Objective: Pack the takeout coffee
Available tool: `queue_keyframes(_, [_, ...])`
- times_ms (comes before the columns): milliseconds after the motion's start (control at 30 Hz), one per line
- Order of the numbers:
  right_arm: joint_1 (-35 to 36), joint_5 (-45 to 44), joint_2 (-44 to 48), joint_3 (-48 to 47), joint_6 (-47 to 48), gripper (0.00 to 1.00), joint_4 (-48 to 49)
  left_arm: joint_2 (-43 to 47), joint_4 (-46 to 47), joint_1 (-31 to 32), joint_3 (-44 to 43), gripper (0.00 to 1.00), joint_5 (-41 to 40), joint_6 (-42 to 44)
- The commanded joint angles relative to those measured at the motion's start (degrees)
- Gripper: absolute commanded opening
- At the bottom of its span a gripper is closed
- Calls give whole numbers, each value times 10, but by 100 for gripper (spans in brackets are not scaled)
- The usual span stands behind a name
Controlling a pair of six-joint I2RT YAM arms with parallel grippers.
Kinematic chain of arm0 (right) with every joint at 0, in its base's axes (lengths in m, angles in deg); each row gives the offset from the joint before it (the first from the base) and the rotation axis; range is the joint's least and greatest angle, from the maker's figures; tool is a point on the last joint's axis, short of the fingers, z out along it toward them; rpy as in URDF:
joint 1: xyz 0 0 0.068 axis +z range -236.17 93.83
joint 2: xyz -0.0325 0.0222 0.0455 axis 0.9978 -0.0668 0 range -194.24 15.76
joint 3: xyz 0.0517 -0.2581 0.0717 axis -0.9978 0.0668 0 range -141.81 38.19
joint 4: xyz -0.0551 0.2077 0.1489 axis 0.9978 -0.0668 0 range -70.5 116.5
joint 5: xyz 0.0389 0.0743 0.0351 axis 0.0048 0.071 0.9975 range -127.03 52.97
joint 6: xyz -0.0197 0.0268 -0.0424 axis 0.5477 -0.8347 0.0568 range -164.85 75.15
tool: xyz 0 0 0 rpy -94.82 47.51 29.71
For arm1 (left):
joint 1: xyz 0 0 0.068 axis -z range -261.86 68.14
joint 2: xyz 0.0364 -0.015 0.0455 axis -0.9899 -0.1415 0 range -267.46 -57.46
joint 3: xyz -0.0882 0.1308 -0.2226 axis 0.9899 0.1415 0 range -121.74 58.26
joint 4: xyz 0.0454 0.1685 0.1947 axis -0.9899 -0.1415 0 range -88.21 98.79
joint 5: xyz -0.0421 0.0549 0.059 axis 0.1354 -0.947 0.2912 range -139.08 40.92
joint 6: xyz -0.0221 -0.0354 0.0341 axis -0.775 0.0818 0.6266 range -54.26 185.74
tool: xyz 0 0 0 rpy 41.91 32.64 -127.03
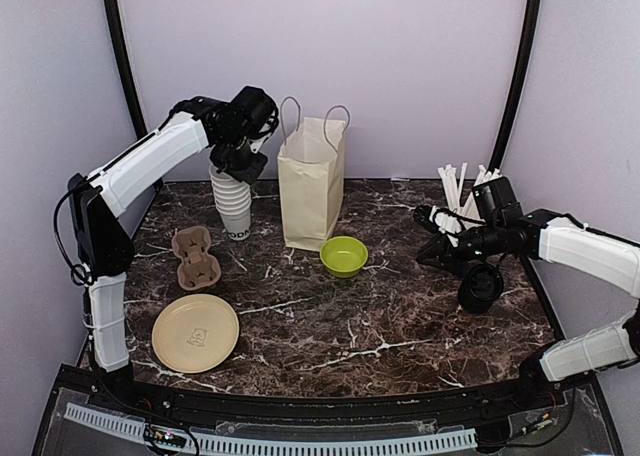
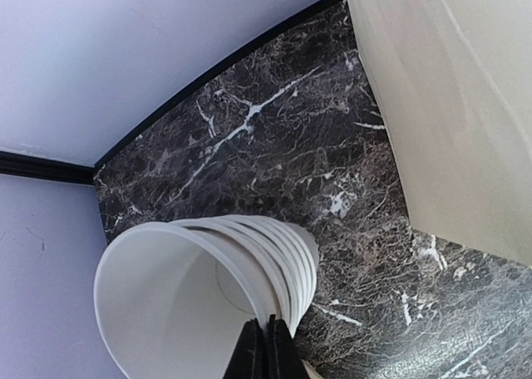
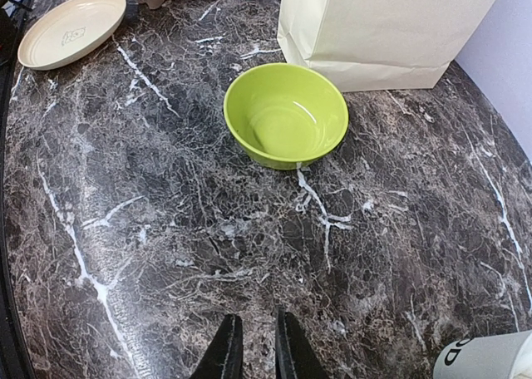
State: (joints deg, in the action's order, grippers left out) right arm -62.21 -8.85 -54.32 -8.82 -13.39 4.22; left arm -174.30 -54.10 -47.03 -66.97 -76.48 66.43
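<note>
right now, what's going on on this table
Packing has not started. A black, round, open-topped thing stands on the dark marble table, outside the upright cream paper bag. The right gripper hovers slightly open and empty beside that thing, facing the lime green bowl. The left gripper is closed at the rim of the stack of lidless white cups; whether it pinches that rim is unclear.

White takeout cups [image 3: 490, 358], lime-green bowl [image 1: 343, 255], cream bag [image 1: 312, 191], white-veined dark table [image 1: 400, 316].
</note>
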Motion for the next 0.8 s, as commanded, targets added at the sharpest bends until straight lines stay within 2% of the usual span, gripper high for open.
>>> queue_keyframes(0, [3,-4,0,0,4,13,12,23,11,15,-11,0,-60,-5])
queue_keyframes(33, [3,-6,-1,0,4,13,12,23,17,13,3,0,-91,1])
queue_keyframes(67, [3,-7,-1,-1,4,13,12,16,3,-8,-11,0,-36,-16])
queue_keyframes(100, [3,-7,0,-1,4,13,11,16,-17,-18,-36,0,62,-36])
queue_keyframes(133, [3,-7,0,0,4,13,11,21,-11,-13,-31,0,54,-57])
queue_keyframes(167, [3,-8,1,1,4,13,11,31,22,-4,5,0,-36,-28])
queue_keyframes(200, [3,-8,2,1,4,13,11,30,35,6,20,0,-74,-10])
queue_keyframes(333, [3,-6,2,1,4,13,11,12,-2,-10,-7,0,-23,-33])
queue_keyframes(767, [3,-6,-8,-1,5,13,10,63,14,25,-44,0,-70,-12])
